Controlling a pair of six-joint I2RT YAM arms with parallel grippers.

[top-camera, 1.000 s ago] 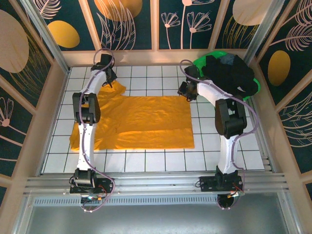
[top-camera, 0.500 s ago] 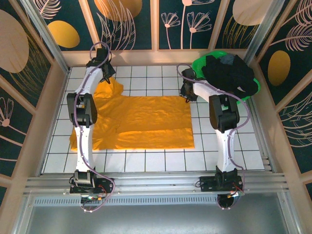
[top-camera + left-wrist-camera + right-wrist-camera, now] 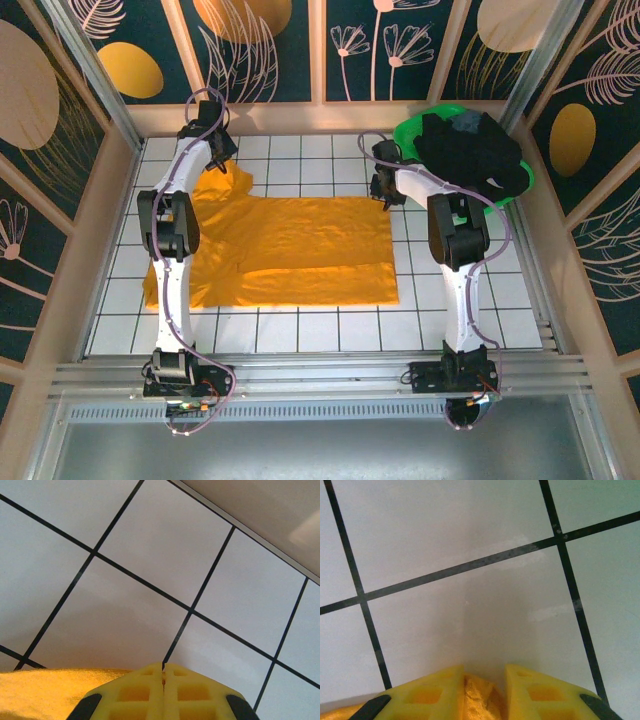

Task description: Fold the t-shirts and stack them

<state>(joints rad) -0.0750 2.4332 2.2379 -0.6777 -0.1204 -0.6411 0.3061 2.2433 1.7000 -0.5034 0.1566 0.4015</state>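
Orange t-shirt (image 3: 300, 250) bunched inside closing right gripper (image 3: 485, 680); left gripper (image 3: 163, 669) clenched on its edge

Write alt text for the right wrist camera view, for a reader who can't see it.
The right gripper is closing on a crumpled fold of the mustard-orange t-shirt between its two yellow jaws at the bottom edge of the picture. Beyond them lies the white table, crossed by black grid lines.
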